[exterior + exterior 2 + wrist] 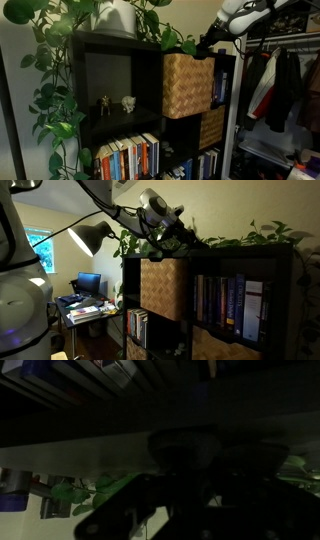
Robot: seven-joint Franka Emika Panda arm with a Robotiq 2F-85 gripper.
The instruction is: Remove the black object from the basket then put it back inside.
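Observation:
The light tan woven basket (pixel 187 85) sits in the upper middle cube of a black shelf and sticks out forward a little; it also shows in an exterior view (pixel 165 288). My gripper (pixel 205 45) hangs just above the basket's top edge, among plant leaves, and shows in the other exterior view too (pixel 180 243). Its fingers are dark against the dark shelf, so I cannot tell whether they are open or shut. The black object is at my gripper's fingertips, on the shelf top. The wrist view is almost all dark, with the gripper's silhouette (pixel 200 490), some book spines and green leaves.
The black cube shelf (pixel 105 45) holds two small figurines (pixel 117 102), rows of books (pixel 128 157) and a darker brown basket (pixel 212 127) lower down. A trailing plant (pixel 60 70) covers the shelf top. Clothes (pixel 285 85) hang beside the shelf. A lamp (pixel 92 237) and a desk (pixel 85 305) stand behind.

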